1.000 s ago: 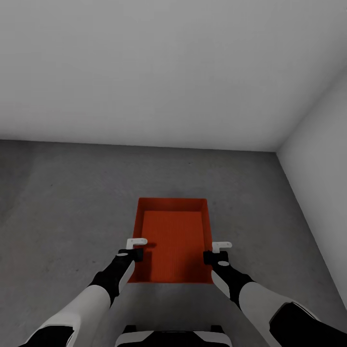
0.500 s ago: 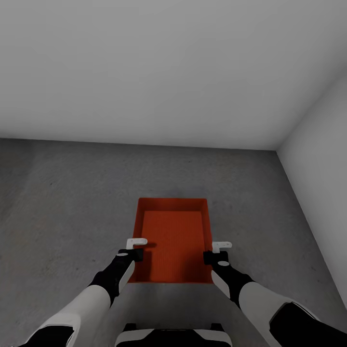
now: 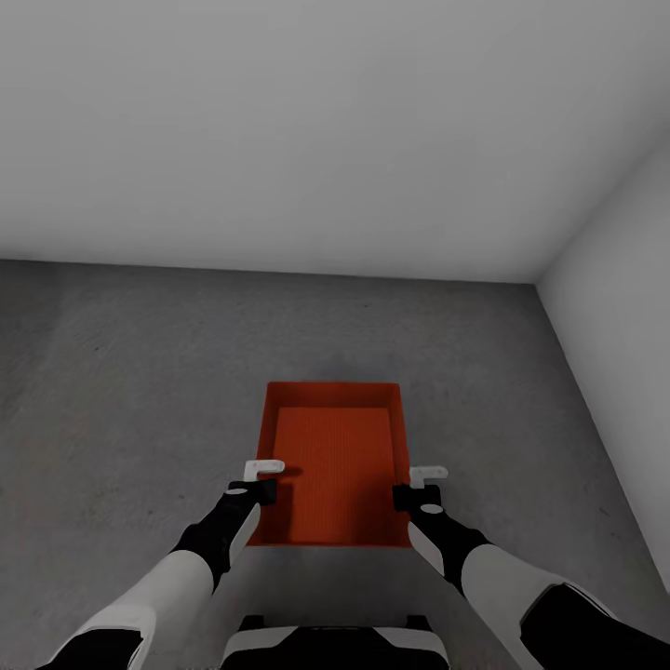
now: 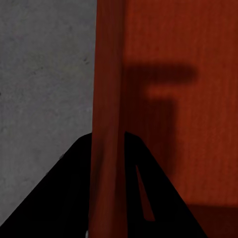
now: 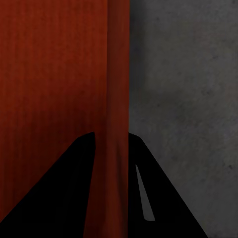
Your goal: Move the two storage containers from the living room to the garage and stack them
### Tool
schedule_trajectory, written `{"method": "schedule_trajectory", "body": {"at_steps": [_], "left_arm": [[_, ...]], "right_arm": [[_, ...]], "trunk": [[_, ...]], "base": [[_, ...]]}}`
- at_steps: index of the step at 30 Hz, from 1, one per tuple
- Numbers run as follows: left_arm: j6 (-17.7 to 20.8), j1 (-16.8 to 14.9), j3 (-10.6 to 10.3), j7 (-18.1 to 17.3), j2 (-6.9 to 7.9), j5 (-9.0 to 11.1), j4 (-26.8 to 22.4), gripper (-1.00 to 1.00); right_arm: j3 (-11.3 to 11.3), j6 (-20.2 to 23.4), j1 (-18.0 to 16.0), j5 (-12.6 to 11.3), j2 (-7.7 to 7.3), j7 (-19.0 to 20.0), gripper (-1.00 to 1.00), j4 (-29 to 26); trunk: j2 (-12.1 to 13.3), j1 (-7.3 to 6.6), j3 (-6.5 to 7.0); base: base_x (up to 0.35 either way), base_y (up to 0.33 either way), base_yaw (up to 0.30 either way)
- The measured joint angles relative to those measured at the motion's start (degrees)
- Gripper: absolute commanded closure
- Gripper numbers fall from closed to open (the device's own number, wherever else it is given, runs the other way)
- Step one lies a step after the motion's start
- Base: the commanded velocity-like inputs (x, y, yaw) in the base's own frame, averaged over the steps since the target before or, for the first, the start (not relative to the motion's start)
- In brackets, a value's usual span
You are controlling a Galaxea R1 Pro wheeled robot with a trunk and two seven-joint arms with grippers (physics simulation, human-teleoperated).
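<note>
At the lower left of the head view my left arm reached forward, and my left gripper (image 3: 263,476) was clamped on the left wall of the storage container (image 3: 337,465). In the left wrist view that orange-red wall (image 4: 108,124) ran straight between my two dark fingers (image 4: 54,198), one on each side of it, with the grey floor (image 4: 44,74) outside and the tub's ribbed bottom inside, crossed by the gripper's shadow.

The container sat in the lower middle of the head view, long axis pointing away from me, over the dark concrete floor (image 3: 130,391); I could not tell whether it touched that floor. Beyond it a white wall (image 3: 307,130) filled the upper frame, meeting a second wall (image 3: 623,307) at the right edge.

At the lower right my right gripper (image 3: 421,479) pinched the container's right wall, which the right wrist view showed passing between its fingers (image 5: 163,208).
</note>
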Motion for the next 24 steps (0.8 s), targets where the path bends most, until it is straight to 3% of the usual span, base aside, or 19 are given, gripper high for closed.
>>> {"method": "schedule_trajectory", "body": {"at_steps": [24], "left_arm": [[0.0, 0.01, -0.01, 0.0, 0.01, 0.01, -0.02, 1.0]], "right_arm": [[0.02, -0.02, 0.0, -0.02, 0.01, 0.0, 1.0, 0.01]], "trunk": [[0.0, 0.0, -1.72]], "base": [[0.0, 0.0, 0.0]]}}
